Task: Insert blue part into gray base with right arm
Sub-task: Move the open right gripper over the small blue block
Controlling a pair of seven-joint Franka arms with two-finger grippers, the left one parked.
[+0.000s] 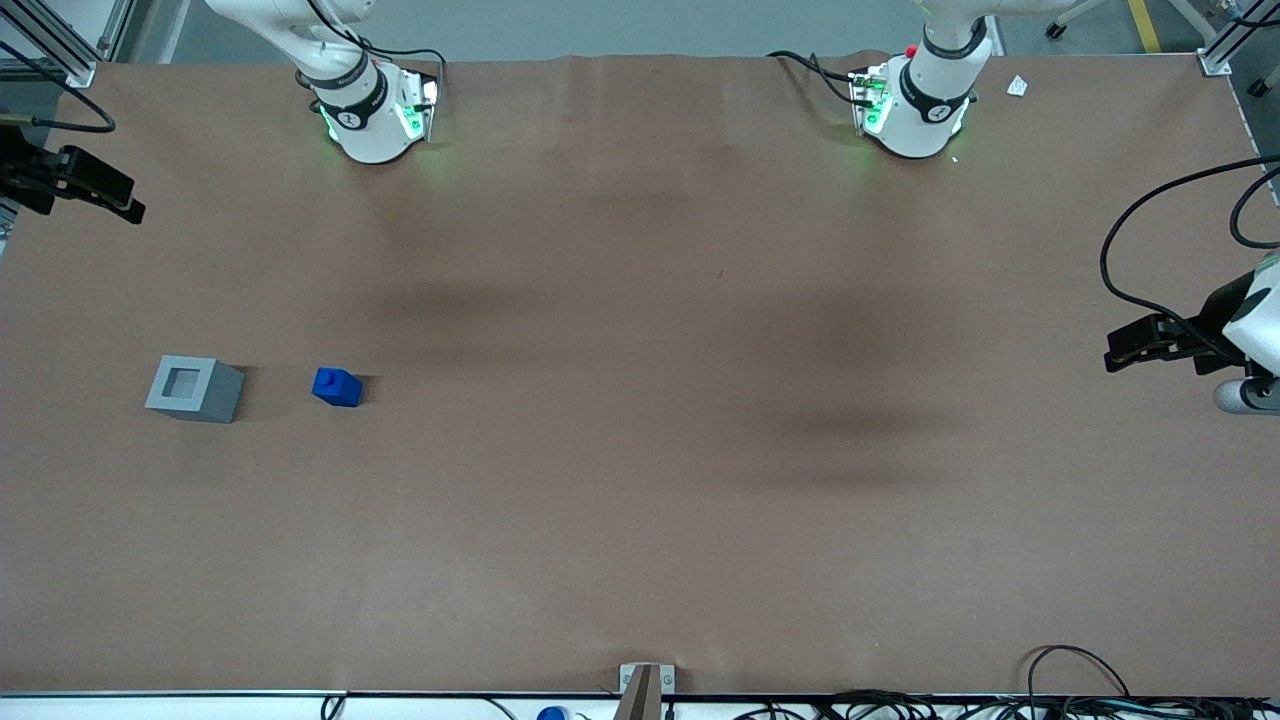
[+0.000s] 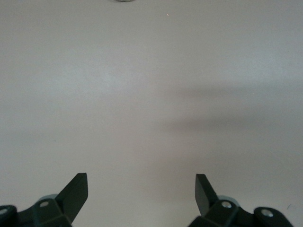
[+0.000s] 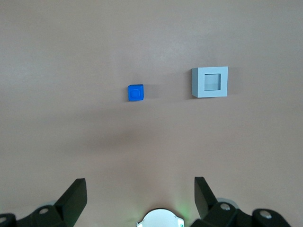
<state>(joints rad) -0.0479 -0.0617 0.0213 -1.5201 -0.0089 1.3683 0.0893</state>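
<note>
My gripper hangs high above the table with its jaws spread wide and nothing between them. In the front view's left-centre, the blue part stands apart from the gray base, seemingly stub-up, almost straight ahead of my jaws

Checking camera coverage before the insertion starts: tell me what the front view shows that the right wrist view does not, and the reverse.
Only the front view shows both arm bases, the table edges with their cables, and the right arm's hand from outside, well away from both parts, at the working arm's end of the table.

Only the right wrist view looks straight down into the gray base's square socket and shows the hand's open fingers.

Both show the blue part standing upright beside the gray base, apart, on the brown table, neither touched.
</note>
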